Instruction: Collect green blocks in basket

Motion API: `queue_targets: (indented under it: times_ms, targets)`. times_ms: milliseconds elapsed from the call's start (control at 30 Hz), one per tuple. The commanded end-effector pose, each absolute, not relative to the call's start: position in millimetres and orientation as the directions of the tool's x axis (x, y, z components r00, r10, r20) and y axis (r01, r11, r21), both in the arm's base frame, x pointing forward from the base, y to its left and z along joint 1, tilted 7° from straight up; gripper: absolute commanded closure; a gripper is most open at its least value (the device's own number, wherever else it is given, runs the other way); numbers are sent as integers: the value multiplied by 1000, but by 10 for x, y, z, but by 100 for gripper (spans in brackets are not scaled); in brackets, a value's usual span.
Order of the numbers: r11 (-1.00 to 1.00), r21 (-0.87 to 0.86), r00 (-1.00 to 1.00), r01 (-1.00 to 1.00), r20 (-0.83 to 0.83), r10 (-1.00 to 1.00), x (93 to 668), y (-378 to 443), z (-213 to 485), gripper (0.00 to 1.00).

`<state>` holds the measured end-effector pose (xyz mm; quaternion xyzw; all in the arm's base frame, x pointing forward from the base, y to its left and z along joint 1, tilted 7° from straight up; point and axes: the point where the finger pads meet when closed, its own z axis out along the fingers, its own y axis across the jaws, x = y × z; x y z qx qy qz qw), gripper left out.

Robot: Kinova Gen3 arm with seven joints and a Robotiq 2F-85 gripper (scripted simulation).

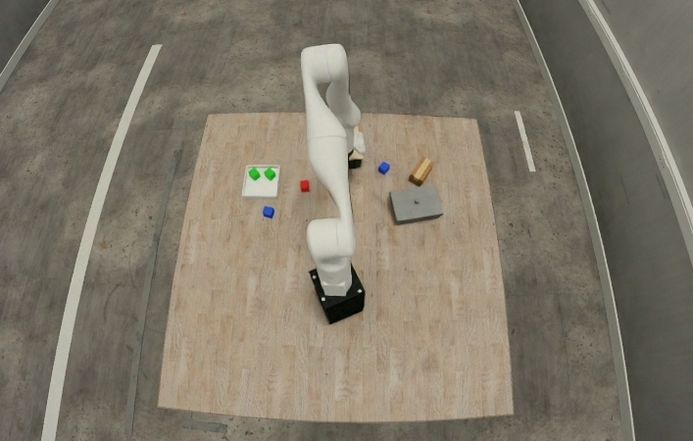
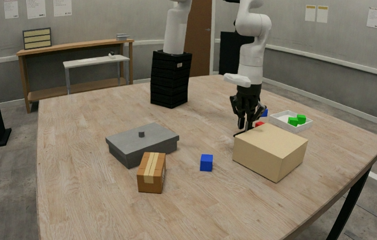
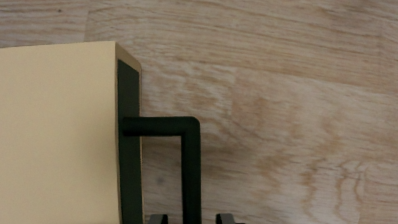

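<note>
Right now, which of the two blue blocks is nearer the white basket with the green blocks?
The blue block just in front of the white basket, on the arm's left side. The other blue block sits across the table, near the cardboard box.

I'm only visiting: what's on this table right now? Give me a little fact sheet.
Hand: partly open, fingers either side of the black drawer handle, not gripping
Cabinet: light wood, drawer looks shut
Basket: white, two green blocks inside
Metal box: grey, lid on
Loose blocks: blue, blue, red
</note>
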<state>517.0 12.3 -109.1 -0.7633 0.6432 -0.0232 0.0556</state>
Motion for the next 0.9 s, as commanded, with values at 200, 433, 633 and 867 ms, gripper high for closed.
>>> queue_targets:
  times_ms: [200,433,633,867]
  targets:
    - [-166,-117,171,-979,-36,-985,5186,126,-1154,70]
    - [-166,-117,171,-979,-36,-985,5191,128,-1196,70]
    - [-166,-117,171,-979,-36,-985,5195,131,-1236,70]
    - [-166,-117,171,-979,-36,-985,5198,132,-1258,70]
